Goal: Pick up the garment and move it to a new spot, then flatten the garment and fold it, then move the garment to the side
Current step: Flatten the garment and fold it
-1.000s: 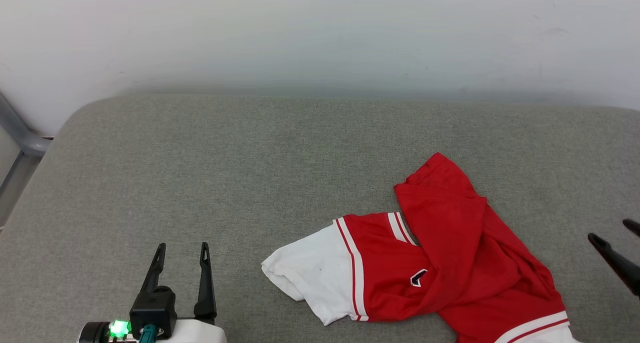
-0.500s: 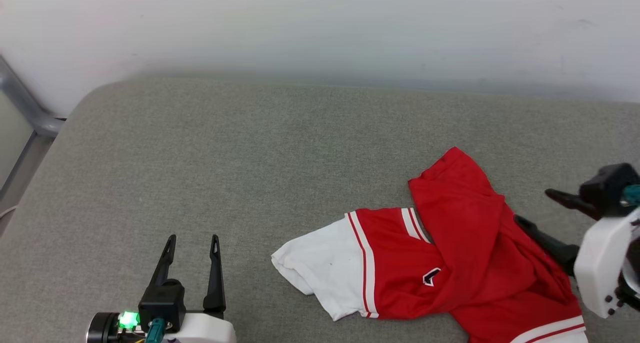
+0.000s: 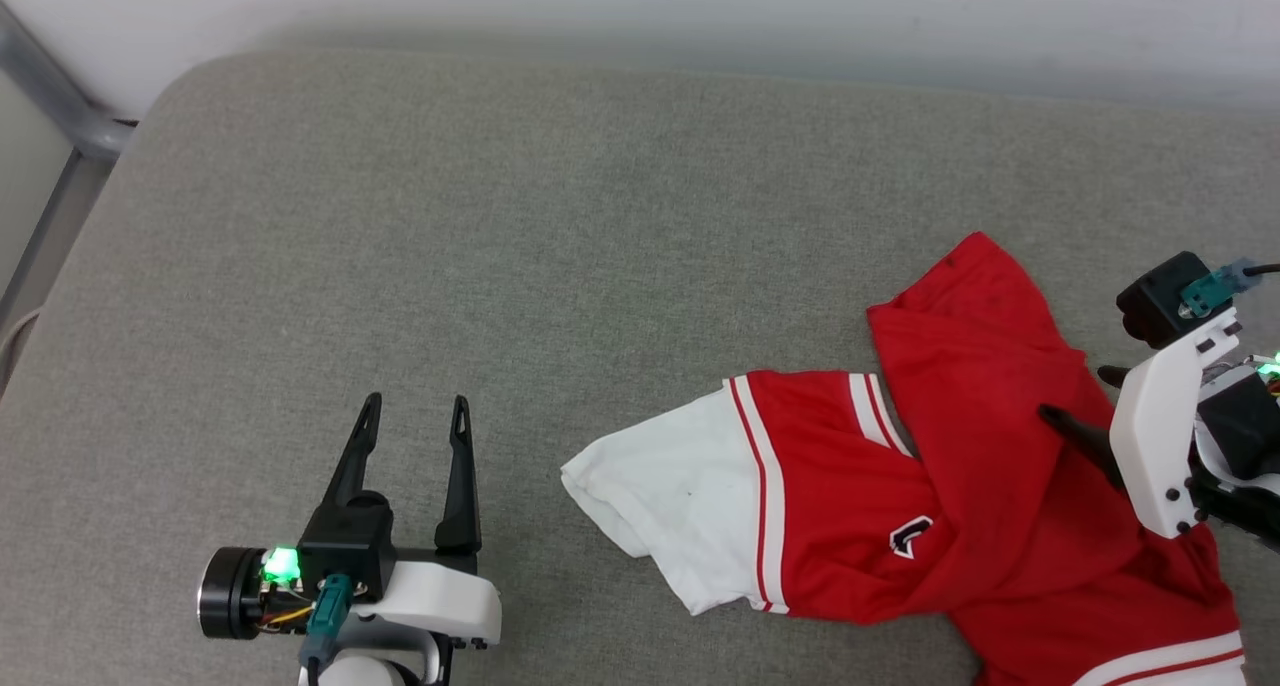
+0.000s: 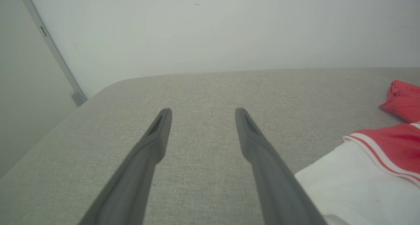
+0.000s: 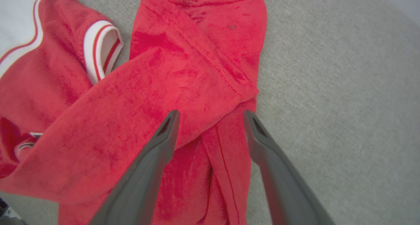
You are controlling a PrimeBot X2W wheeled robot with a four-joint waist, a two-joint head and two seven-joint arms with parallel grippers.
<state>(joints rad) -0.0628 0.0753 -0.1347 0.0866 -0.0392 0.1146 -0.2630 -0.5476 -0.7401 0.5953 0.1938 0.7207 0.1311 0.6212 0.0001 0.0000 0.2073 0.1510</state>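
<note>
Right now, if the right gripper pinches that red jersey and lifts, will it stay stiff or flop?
Probably floppy: the garment lies crumpled, one red panel folded over another, so it should drape from the pinch. Likely light, since the thin cloth hugs the grey cushion. The open right gripper may catch only one layer, leaving the rest trailing.

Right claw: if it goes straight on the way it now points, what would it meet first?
Probably the crumpled red jersey: the open right claw points at its folded red cloth.
</note>
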